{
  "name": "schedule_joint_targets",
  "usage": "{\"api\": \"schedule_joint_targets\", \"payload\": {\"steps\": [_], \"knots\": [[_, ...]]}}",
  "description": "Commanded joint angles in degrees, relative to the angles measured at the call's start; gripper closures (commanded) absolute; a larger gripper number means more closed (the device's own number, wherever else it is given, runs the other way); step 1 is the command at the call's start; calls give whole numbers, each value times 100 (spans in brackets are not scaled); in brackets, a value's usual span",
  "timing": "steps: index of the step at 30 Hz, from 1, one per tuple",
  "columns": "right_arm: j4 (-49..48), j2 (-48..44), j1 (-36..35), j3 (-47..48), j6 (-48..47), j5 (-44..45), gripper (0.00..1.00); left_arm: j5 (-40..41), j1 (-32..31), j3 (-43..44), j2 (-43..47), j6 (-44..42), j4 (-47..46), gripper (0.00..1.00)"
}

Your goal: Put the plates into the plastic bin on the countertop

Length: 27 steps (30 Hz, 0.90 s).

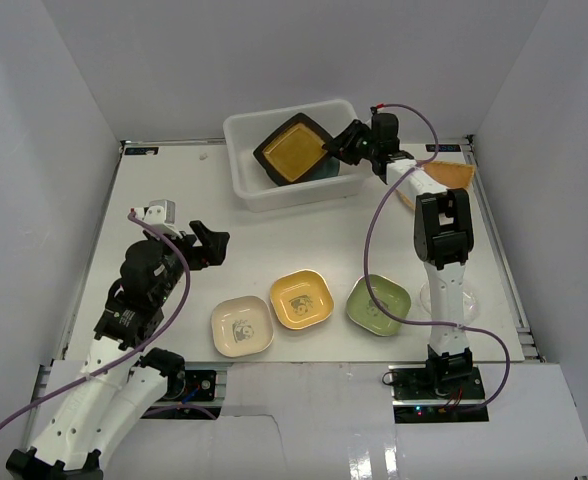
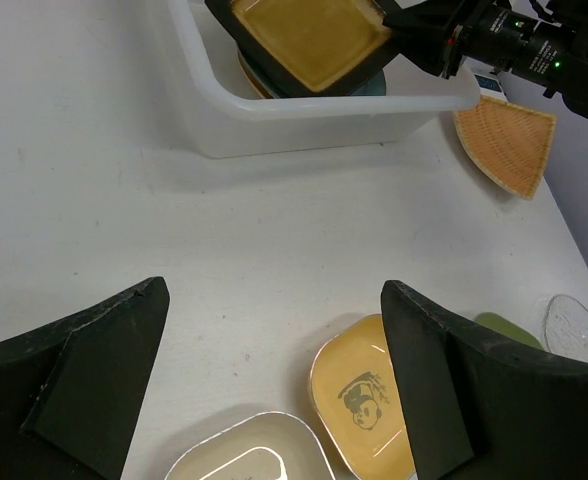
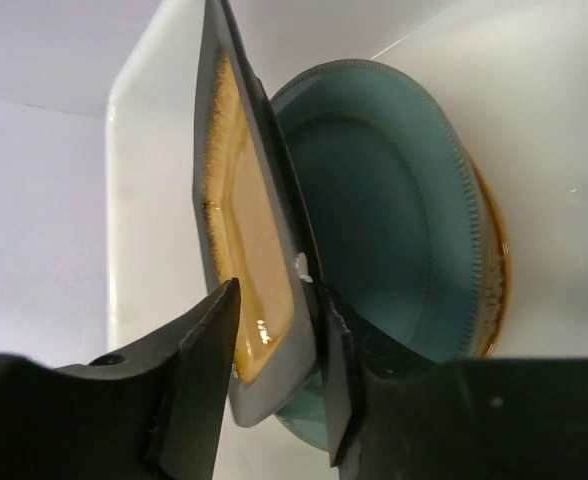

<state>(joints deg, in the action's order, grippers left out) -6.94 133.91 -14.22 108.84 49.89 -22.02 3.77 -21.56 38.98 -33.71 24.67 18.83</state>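
Observation:
The plastic bin (image 1: 294,195) stands at the back centre of the countertop (image 1: 174,200). My right gripper (image 1: 336,145) is opening around the rim of a dark rectangular plate (image 1: 294,148) with an amber inside, tilted over the bin. In the right wrist view my gripper's parted fingers stand either side of the plate's edge above a teal plate (image 3: 394,200) lying in the bin on a brown one (image 3: 494,260). My left gripper (image 1: 214,245) is open and empty above the counter. Cream (image 1: 242,326), yellow (image 1: 302,299) and green (image 1: 379,305) square plates sit in a near row.
An orange fan-shaped plate (image 1: 444,180) lies right of the bin, partly under the right arm. A small clear plate (image 1: 449,297) lies right of the green one. In the left wrist view the yellow plate (image 2: 359,400) and cream plate (image 2: 244,455) lie below my open fingers (image 2: 104,360).

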Motion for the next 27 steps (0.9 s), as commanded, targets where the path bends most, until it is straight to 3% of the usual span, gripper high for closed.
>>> {"api": "schedule_joint_targets", "payload": {"steps": [1, 7, 14, 20, 23, 27], "knots": [[-379, -365, -28, 68, -303, 66, 55, -96, -24, 22, 40, -32, -81, 2], [183, -506, -72, 94, -839, 557, 33, -113, -24, 4, 163, -32, -72, 2], [1229, -524, -283, 682, -2331, 1647, 12, -113, -50, -5, 348, -23, -55, 2], [1766, -444, -520, 1175, -3722, 2913, 5, -52, -111, -5, 488, -23, -20, 2], [1679, -593, -547, 1026, -4101, 3098, 2, -34, -129, -5, 550, -41, -2, 2], [1608, -874, -424, 850, -3891, 2801, 5, 1, -173, -5, 611, -58, 7, 2]]}}
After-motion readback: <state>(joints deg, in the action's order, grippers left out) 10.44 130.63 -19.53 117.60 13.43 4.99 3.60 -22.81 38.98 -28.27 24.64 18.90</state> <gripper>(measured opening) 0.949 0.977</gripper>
